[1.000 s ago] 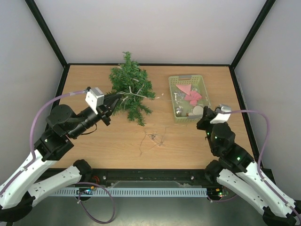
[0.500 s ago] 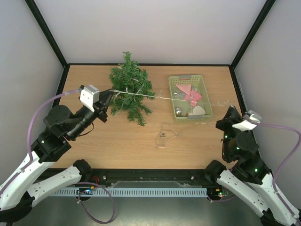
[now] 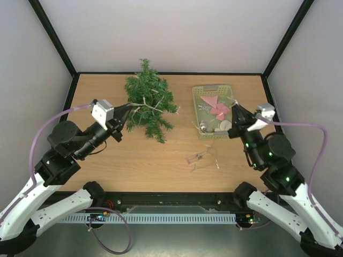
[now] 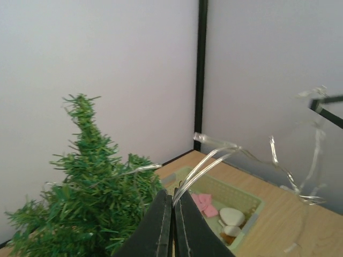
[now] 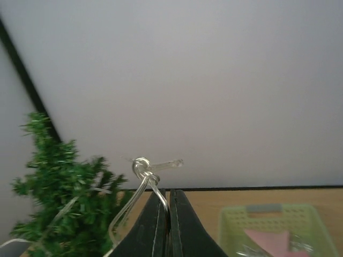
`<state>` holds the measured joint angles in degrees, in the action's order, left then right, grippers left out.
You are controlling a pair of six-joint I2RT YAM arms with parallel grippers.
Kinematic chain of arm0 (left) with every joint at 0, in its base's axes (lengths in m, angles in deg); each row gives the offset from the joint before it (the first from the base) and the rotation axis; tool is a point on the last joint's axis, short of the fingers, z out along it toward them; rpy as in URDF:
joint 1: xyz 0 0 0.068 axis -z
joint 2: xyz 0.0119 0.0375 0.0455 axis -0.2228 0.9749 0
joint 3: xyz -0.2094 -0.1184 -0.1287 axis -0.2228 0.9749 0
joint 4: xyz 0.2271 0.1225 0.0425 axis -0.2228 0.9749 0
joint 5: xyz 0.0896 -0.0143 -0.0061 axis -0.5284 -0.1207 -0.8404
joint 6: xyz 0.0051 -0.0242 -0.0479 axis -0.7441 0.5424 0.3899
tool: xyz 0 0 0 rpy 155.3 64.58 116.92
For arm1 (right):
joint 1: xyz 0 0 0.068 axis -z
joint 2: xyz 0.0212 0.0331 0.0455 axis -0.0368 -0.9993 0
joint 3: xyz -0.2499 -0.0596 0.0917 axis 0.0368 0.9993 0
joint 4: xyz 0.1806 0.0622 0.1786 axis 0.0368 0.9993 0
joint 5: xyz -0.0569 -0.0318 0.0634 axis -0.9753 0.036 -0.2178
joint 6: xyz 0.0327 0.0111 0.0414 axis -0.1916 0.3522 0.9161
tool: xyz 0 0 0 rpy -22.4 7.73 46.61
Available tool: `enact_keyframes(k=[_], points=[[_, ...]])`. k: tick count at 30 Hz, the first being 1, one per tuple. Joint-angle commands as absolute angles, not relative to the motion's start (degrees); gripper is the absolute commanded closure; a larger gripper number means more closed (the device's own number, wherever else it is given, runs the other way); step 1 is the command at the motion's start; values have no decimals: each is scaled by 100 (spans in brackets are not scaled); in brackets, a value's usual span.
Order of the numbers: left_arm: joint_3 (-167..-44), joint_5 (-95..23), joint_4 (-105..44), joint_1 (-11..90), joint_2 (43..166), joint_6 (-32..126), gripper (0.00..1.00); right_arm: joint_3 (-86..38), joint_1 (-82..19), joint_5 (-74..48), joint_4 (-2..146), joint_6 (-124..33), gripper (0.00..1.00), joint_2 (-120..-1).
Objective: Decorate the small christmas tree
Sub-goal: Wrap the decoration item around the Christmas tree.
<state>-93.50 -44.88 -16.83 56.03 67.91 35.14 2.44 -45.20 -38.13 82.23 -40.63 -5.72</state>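
The small christmas tree (image 3: pixel 147 99) stands at the back of the table, left of centre, also in the left wrist view (image 4: pixel 91 198) and the right wrist view (image 5: pixel 59 203). A thin clear light string (image 3: pixel 199 157) runs over its branches, and a loose loop of it lies on the wood. My left gripper (image 3: pixel 128 108) sits at the tree's left side, shut on a doubled strand of the string (image 4: pixel 206 163). My right gripper (image 3: pixel 236 111) hovers over the right edge of the pale green basket (image 3: pixel 213 88), shut on a knotted bit of the string (image 5: pixel 143 170).
The basket (image 4: pixel 256 199) holds pink ornaments (image 3: pixel 215 107) and white ones (image 3: pixel 225 126). Black frame posts and pale walls close in the table on three sides. Bare wood lies in front of the tree and basket.
My right arm swung back in from the table's right edge to the basket, carrying its end of the string. The loose loop on the table slid right. The left arm barely moved.
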Motion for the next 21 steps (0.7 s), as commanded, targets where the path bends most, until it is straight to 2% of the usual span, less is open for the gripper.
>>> enact_keyframes(k=[1, 14, 21], points=[[-9188, -3827, -1911, 5576, 6822, 3338, 98, -525, -4527, -2869, 7849, -4354, 98, -1365], [-8962, -2794, -1924, 5576, 6589, 2918, 98, -1797, -4466, -4737, 8715, -5070, 98, -3268], [-8964, -2087, -1576, 5576, 6443, 2539, 98, -2152, -3338, -4096, 9055, -5034, 98, -3936]])
